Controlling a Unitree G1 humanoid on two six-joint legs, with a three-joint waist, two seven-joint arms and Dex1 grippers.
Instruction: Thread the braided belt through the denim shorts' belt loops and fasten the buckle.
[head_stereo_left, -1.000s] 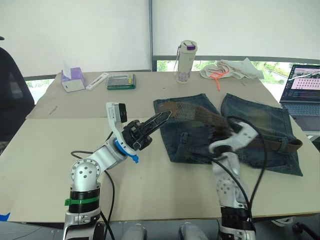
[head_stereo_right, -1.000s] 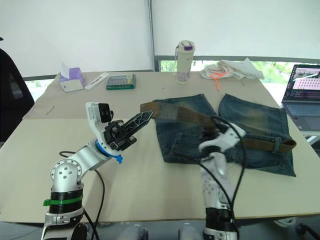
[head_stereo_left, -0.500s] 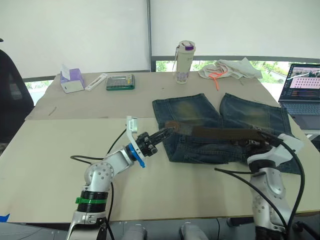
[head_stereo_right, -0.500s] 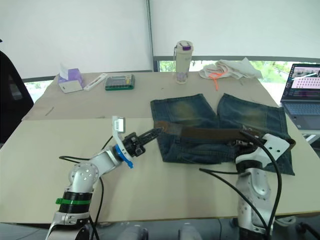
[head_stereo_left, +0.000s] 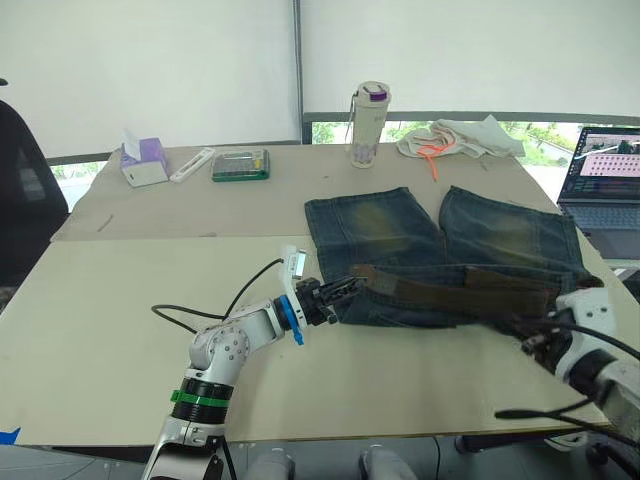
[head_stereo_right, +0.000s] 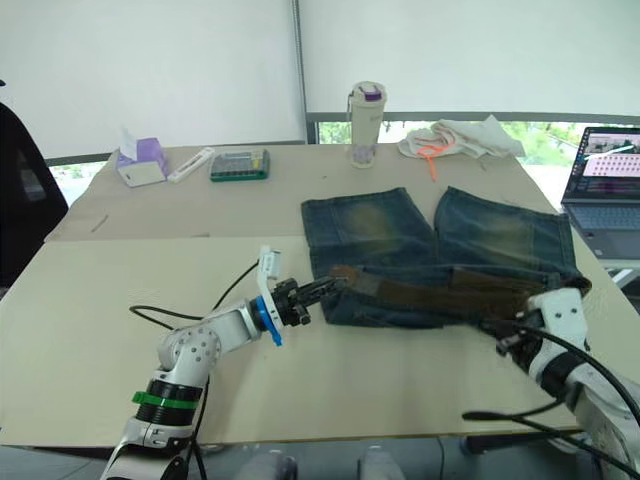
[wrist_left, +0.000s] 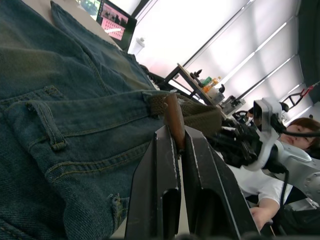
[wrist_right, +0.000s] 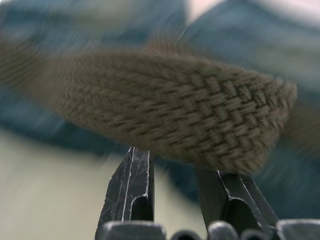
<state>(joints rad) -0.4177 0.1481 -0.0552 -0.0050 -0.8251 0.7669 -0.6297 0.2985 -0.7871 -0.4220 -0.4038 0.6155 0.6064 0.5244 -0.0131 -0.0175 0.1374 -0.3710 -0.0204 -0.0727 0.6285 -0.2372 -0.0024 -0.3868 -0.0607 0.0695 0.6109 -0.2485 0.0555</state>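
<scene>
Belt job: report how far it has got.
Done: the braided belt lies stretched along the waistband of the denim shorts. Whether it runs under any loop, I cannot tell.
In hand: the left gripper is shut on the belt's leather tip; the right gripper has the braided part between its fingers.
Left: threading the belt loops and fastening the buckle.
</scene>
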